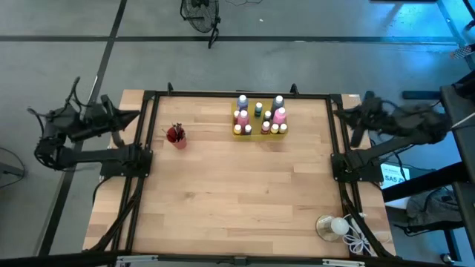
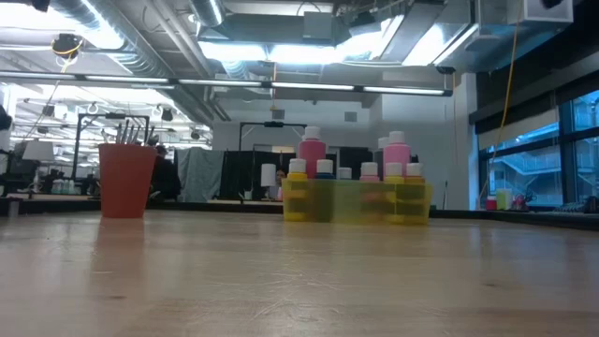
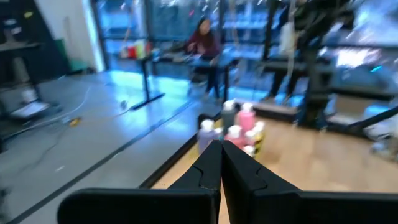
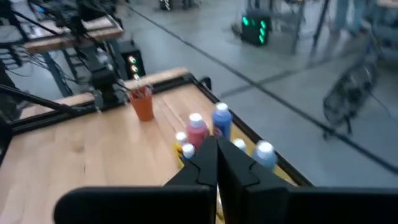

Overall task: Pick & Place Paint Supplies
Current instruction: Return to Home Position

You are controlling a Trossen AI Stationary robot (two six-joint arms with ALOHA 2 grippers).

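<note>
Grey polished concrete floor (image 1: 171, 63) all round, crossed by dark seam lines. What looks like a black wire-caged fan (image 1: 199, 13) stands on it beyond the far edge of the pale plank-topped wooden table (image 1: 237, 193).

Level with the tabletop, it's an open workshop hall. Bright white strip lights (image 2: 253, 51) line the ceiling, silver metal ducts (image 2: 131, 42) run beneath them, and a thin yellow cable (image 2: 511, 65) hangs on the right. Tall dark-framed windows (image 2: 533, 159) fill the right wall, blue daylight behind them. Dark cloth partitions (image 2: 201, 173) close the back.

From the left wrist, a seated person (image 3: 204, 40) is at a black-legged desk (image 3: 149, 68) before more windows. From the right wrist, a dark box with green lights (image 4: 255, 28) glows on the floor.
</note>
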